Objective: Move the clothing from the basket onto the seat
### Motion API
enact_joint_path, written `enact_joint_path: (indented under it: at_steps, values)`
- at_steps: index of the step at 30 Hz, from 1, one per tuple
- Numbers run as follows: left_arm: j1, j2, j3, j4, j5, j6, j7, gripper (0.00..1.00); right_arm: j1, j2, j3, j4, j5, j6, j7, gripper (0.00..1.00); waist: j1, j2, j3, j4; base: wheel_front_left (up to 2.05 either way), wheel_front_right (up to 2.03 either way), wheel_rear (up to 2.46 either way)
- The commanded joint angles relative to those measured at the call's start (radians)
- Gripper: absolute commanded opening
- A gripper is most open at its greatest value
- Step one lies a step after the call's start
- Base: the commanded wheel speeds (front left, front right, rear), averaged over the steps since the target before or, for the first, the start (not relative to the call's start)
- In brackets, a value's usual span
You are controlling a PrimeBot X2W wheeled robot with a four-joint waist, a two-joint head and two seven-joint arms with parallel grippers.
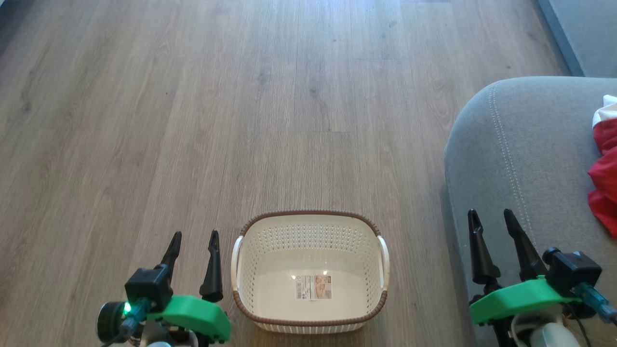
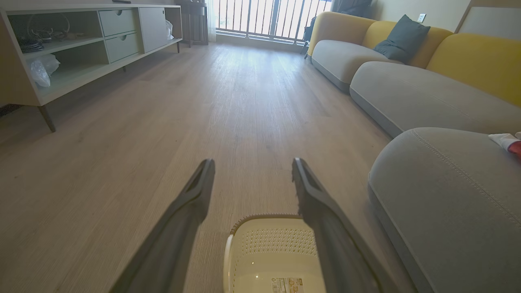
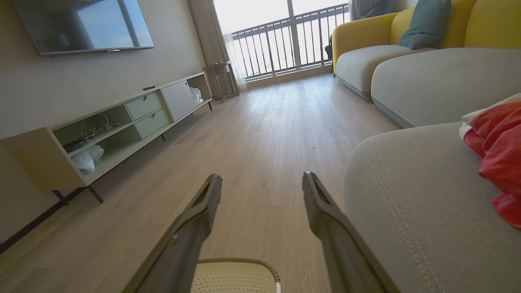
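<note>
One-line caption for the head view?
Empty basket between open left claw and open right claw; red clothing on grey sofa.

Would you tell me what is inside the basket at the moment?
Inside the basket lies just a paper label; the near rim hides the nearest strip of its bottom.

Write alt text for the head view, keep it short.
A cream basket, empty but for a paper label, stands on the wood floor between the open left gripper and open right gripper. Red clothing lies on the grey seat at the right edge.
</note>
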Motion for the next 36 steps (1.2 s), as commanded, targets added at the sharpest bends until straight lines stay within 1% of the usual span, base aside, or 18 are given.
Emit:
enact_joint_path:
  at_steps: [1,10,11,16,36]
  values:
    - [-0.032,-0.003,0.033,-0.030,-0.009,-0.002,-0.005,1.00,-0.031,-0.005,0.017,-0.027,0.005,0.000,-0.006,1.00,0.0000,0.0000,0.000,0.000,0.00,0.00,0.00]
    - [-0.030,-0.003,0.035,-0.036,-0.017,-0.005,-0.005,1.00,-0.035,-0.005,0.008,-0.023,0.004,0.000,-0.006,1.00,0.0000,0.0000,-0.003,-0.005,0.00,0.00,0.00]
    - [0.000,0.000,0.001,-0.002,-0.010,-0.001,0.000,0.00,-0.001,0.000,-0.013,0.005,0.000,0.000,0.000,0.00,0.0000,0.0000,-0.003,-0.005,0.00,0.00,0.00]
    - [0.028,0.000,0.000,0.072,-0.015,-0.002,0.002,0.00,0.019,0.004,-0.011,0.083,0.005,0.000,0.003,0.00,0.0000,0.0000,-0.002,-0.006,0.00,0.00,0.00]
    - [0.004,0.008,0.036,0.073,-0.229,-0.035,0.048,0.00,-0.006,0.002,-0.025,0.082,0.206,0.000,0.058,0.00,0.0000,0.0000,0.001,-0.015,0.00,0.00,0.00]
